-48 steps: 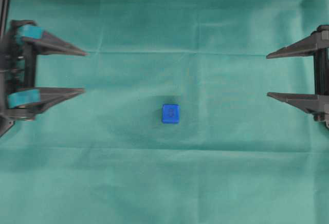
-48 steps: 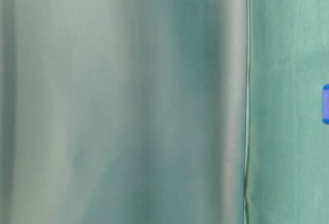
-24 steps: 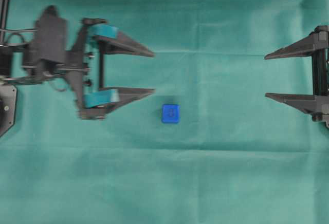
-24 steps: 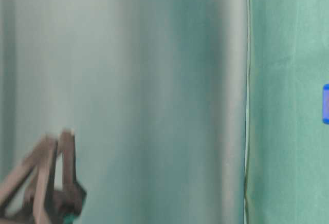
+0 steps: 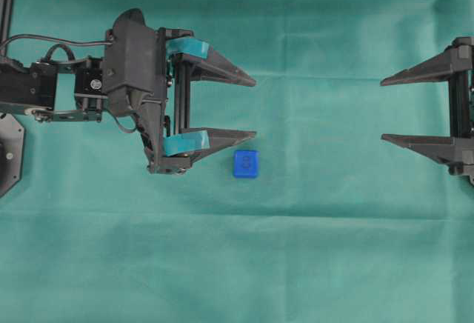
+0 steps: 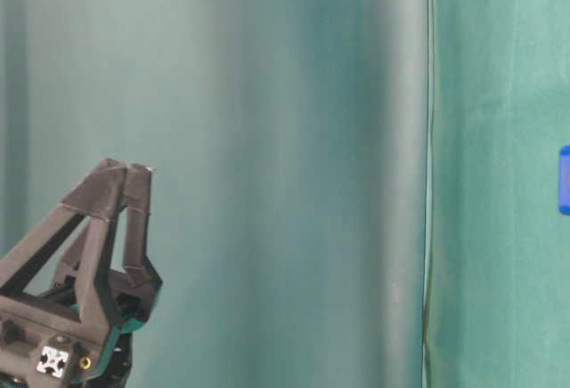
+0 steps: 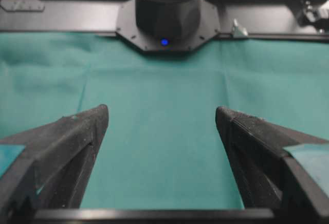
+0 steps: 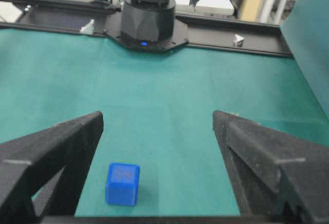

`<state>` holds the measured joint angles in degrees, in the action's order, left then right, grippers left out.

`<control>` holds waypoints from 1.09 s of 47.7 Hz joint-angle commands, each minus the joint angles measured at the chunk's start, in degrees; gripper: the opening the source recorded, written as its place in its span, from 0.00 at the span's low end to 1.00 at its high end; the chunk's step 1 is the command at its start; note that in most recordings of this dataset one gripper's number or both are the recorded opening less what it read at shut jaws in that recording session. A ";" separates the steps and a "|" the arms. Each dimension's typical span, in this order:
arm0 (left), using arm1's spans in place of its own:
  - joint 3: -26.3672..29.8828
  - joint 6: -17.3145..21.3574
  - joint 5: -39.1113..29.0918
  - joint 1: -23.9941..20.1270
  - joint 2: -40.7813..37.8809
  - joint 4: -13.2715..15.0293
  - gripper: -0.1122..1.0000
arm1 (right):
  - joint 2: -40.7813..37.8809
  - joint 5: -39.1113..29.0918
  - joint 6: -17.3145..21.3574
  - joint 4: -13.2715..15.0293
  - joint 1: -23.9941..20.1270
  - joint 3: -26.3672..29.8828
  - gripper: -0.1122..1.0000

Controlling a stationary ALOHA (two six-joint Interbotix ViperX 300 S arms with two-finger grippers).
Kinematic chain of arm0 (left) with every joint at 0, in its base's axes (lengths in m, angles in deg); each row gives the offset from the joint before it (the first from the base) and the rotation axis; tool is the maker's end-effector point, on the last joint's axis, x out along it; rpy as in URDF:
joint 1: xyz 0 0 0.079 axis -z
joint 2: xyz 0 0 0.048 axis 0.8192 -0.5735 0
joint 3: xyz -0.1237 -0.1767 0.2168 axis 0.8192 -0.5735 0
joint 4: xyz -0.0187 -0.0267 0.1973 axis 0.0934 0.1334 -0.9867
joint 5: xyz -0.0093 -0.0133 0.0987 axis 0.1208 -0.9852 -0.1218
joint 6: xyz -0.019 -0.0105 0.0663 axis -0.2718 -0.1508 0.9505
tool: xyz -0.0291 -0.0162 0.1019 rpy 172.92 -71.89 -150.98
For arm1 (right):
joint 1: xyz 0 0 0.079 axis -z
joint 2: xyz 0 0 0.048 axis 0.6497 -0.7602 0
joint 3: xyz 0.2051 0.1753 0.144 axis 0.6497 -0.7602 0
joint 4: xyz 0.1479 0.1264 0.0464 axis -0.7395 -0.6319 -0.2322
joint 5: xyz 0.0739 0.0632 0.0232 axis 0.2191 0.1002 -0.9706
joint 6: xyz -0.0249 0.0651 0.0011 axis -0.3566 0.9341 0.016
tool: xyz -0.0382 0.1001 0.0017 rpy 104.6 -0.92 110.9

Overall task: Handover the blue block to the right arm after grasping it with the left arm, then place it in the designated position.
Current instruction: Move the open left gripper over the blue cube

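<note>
The blue block (image 5: 246, 164) lies on the green cloth near the middle of the overhead view, a dark 8-like mark on top. My left gripper (image 5: 255, 108), with teal bands on its fingers, stands open just left of it. The block sits outside the gap, close under the nearer fingertip (image 5: 248, 135). The left wrist view shows only cloth between that gripper's (image 7: 162, 116) fingers. My right gripper (image 5: 382, 110), all black, is open at the right edge, far from the block. In its wrist view the block (image 8: 123, 184) rests by the left finger of the gripper (image 8: 158, 116). The designated position is out of view.
Green cloth (image 5: 296, 264) covers the whole table. A black rail (image 7: 61, 21) and a black mount with a blue light (image 8: 146, 26) line the far ends. At table level the left gripper (image 6: 129, 170) rises at lower left, the block (image 6: 565, 181) at the right edge.
My left arm has swept rightward from the left edge to beside the blue block, jaws staying wide. The block and the right gripper have not moved.
</note>
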<state>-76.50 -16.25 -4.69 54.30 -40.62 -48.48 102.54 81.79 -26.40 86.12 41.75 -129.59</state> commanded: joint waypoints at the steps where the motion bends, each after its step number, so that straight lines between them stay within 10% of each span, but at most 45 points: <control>1: 2.81 -0.26 -2.99 0.00 0.09 0.18 1.00 | -0.35 0.44 0.00 0.18 0.09 1.23 0.94; 29: 22.50 -0.97 -43.33 0.62 -11.16 0.00 1.00 | -0.88 0.26 0.00 0.18 0.09 1.23 0.94; 52: 23.73 -0.97 -45.70 1.05 -11.87 0.00 1.00 | -0.88 0.00 0.00 0.18 0.09 1.23 0.94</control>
<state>-54.09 -17.31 -50.66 55.27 -53.46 -48.40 101.93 81.61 -26.40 86.21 41.75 -129.59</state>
